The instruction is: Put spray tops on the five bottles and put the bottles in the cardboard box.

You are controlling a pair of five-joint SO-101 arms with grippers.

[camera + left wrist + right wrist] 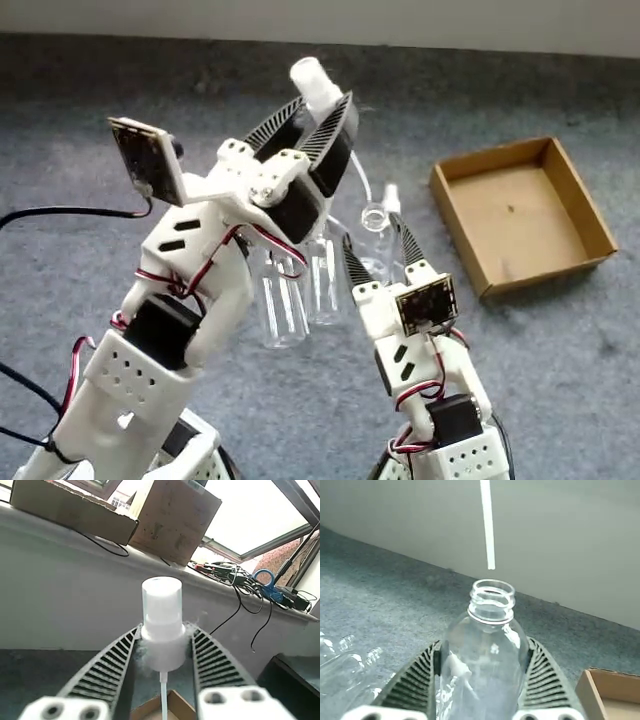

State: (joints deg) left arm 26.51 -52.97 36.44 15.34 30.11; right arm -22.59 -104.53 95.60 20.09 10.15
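- Grey carpet (560,380) covers the work surface, with a pale wall behind it.
- Furthest left, my left gripper (318,130) is raised high and clamped on the collar of a white spray top (161,625), nozzle cap up.
- Its thin white dip tube (487,525) hangs straight down. The long axis is vertical and the tip is just above the open neck below.
- Under that arm lie spare bottles (288,300), clear and uncapped, on their sides. I count two or three, but my arm hides part of them.
- Next to the right, my right gripper (484,647) is closed around the shoulder of a clear bottle (490,630). It stands upright with its threaded mouth bare.
- From my right wrist view the tube looks nearly centred over that mouth. The move I judge next is a straight drop of the top, which lies directly above the bottle and apart from it.
- Furthest right, the cardboard box (455,215) sits open with no bottles in it, nearer my right arm.
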